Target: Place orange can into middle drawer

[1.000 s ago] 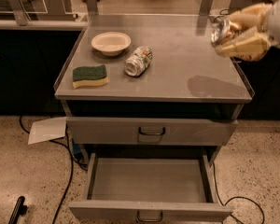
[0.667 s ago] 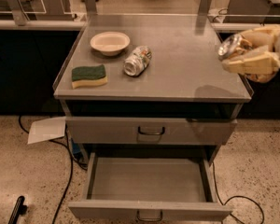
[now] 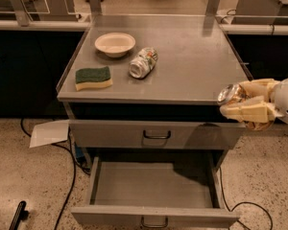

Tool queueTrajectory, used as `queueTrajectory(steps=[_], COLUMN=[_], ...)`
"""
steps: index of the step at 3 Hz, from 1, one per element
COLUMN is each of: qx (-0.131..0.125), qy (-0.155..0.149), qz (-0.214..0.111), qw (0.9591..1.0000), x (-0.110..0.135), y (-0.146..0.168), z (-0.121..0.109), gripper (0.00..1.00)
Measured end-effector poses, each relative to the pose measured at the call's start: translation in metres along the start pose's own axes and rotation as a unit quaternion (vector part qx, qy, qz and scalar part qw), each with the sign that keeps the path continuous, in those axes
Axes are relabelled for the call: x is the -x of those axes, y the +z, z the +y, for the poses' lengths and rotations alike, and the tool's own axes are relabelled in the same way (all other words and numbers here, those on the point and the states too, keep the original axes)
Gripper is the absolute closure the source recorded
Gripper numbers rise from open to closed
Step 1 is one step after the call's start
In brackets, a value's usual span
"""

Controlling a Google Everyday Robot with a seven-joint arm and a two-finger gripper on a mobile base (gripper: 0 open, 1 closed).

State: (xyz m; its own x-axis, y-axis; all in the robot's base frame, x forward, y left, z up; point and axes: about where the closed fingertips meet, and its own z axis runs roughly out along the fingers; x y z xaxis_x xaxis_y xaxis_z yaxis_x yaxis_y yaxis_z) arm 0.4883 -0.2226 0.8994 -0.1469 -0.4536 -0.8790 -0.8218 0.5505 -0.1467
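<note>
Camera view: pincer (image 3: pixel 240 100) at right edge pinching orange can (image 3: pixel 229 94), mostly hidden.

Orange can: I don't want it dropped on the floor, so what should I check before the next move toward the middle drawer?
1. Orange-gold shiny can held: ok, the gripper is shut on it, beside the front right corner of the grey steel cabinet.
2. Wide grey metal middle drawer open: ok, pulled out.
3. Drawer floor free: ok, nothing seen inside.
4. Can over the drawer opening: not ok, it is off toward the drawer's right edge, up near the cabinet top.
5. Grey upper drawer shut: ok.
6. Grip firm enough: cannot tell.
</note>
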Motion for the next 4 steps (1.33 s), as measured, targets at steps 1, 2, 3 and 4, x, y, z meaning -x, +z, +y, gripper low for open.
queueTrajectory(steps=[1,2,3,4], qx=[0.000,-0.001,-0.015,-0.025], qy=[0.000,0.006,0.034,0.081], qz=[0.000,-0.002,-0.012,-0.001], qw=[1.0000,1.0000,0.9992,0.9964], x=[0.000,-0.015,-0.058,-0.121], y=[0.000,0.015,0.038,0.065], z=[0.000,0.012,0.037,0.072], gripper=[1.00,1.00,1.00,1.00])
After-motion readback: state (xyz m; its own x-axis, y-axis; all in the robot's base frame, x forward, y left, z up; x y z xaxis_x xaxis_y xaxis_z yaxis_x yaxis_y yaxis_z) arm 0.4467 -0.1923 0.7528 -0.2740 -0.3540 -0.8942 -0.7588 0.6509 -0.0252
